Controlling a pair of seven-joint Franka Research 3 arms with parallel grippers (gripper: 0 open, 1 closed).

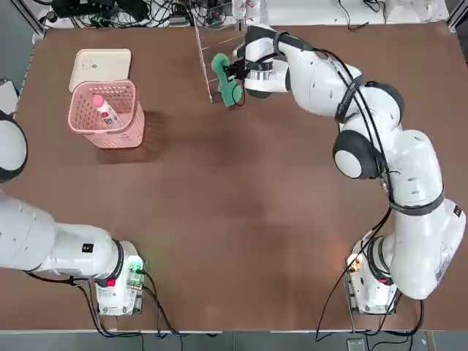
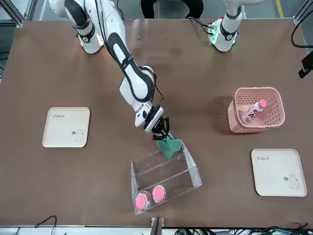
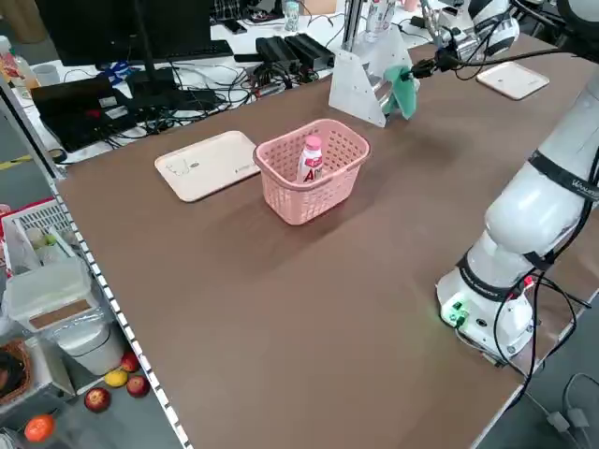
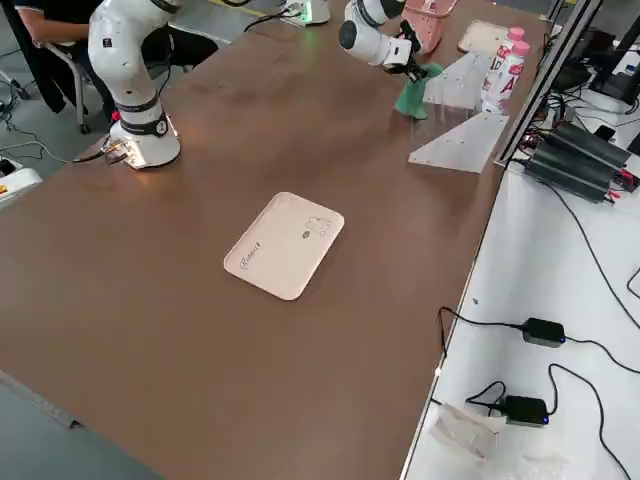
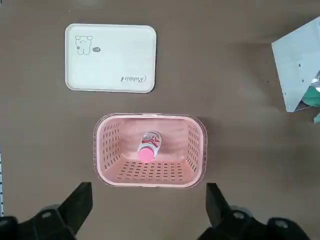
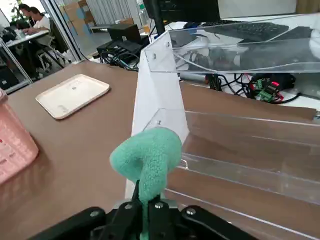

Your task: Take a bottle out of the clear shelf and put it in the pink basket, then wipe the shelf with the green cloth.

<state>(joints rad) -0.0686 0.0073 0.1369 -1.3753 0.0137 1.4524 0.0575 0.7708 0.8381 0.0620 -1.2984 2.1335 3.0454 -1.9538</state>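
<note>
Front view: clear shelf (image 2: 166, 178) sits right ahead of the right gripper (image 2: 161, 131), its fingers pinched tight on the green cloth (image 2: 169, 146), cloth hanging at the shelf's edge. Pink basket (image 2: 255, 115) well off to the side w/ the bottle (image 2: 255, 112) already inside, so wipe step's on. Next: drag cloth across the tiers. Left gripper (image 5: 147, 210) hangs spread wide above the basket, holding nothing.

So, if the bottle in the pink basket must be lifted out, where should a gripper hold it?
Probably just below its pink cap, coming from above: the bottle leans inside the pink basket, cap uppermost, and the lattice walls block a side approach.
</note>
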